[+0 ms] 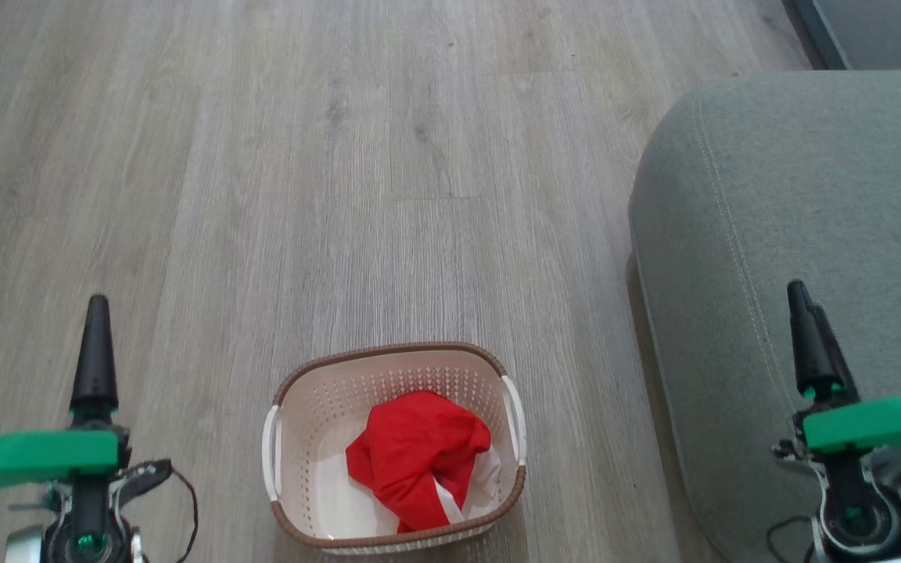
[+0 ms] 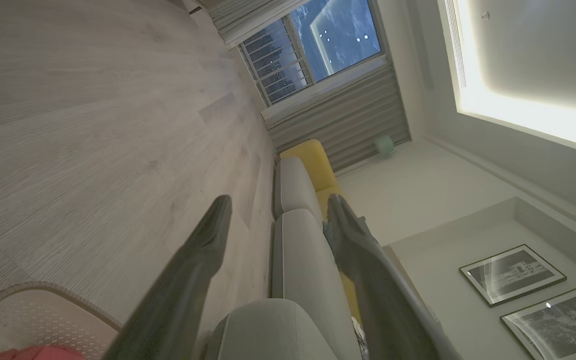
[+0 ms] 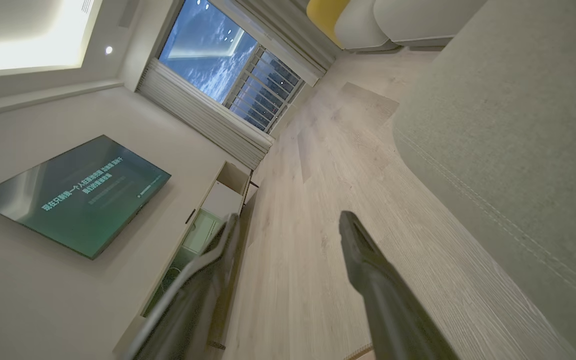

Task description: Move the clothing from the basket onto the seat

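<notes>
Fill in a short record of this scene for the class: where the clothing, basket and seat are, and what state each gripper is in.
clothing: red with white trim, bundled inside the basket
basket: on the wood floor, left of the seat, apart from it
seat: grey-green, at the robot's right
left gripper: open, holding nothing
right gripper: open, holding nothing
progress: clothing not yet on the seat

Cream-white perforated basket (image 1: pixel 317 438) with a brown woven-look rim and white side handles, upright on the wooden floor (image 1: pixel 263 195). Inside it, toward the right half, lies a crumpled bundle of bright red clothing (image 1: pixel 418 457) with white trim, possibly more than one garment. To the right, apart from the basket, is the grey-green seat (image 1: pixel 810 195), with a rounded corner and pale stitched seam.
</notes>
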Controlling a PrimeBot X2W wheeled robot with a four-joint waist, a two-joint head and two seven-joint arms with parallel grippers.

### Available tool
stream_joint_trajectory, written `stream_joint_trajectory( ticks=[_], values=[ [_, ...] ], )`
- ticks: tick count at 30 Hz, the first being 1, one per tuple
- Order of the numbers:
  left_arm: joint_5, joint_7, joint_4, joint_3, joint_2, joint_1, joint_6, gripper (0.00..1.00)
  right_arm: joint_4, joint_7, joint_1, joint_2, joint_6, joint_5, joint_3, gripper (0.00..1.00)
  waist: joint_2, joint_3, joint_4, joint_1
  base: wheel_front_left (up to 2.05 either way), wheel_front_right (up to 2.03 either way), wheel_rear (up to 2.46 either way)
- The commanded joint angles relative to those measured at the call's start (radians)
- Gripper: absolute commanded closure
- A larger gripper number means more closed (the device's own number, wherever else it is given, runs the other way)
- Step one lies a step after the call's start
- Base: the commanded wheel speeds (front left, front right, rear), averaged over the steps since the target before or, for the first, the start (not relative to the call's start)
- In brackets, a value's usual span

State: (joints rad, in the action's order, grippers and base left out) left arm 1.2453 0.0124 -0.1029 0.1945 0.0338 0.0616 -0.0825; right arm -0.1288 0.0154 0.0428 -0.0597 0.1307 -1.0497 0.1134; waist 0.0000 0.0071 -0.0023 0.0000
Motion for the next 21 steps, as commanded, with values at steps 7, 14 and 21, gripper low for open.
stream_joint_trajectory(
  ticks=[7, 14, 21],
  values=[
    [-0.180, 0.032, 0.150, -0.065, 0.010, 0.056, 0.078, 0.00, 0.089, 0.031, 0.073, -0.050, 0.000, 0.158, -0.046, 0.00, 0.0000, 0.008, 0.004, 0.0000, 0.00, 0.00, 0.00],
    [-0.397, 0.053, 0.202, -0.194, 0.011, 0.055, 0.177, 0.00, 0.116, 0.052, 0.078, -0.069, 0.000, 0.280, -0.075, 0.00, 0.0000, 0.014, 0.006, 0.0000, 0.00, 0.00, 0.00],
    [-0.542, 0.074, 0.202, -0.333, 0.051, 0.065, 0.284, 0.00, 0.112, 0.073, 0.076, -0.085, 0.000, 0.377, -0.122, 0.00, 0.0000, 0.016, 0.006, 0.0000, 0.00, 0.00, 0.00]
  ],
)
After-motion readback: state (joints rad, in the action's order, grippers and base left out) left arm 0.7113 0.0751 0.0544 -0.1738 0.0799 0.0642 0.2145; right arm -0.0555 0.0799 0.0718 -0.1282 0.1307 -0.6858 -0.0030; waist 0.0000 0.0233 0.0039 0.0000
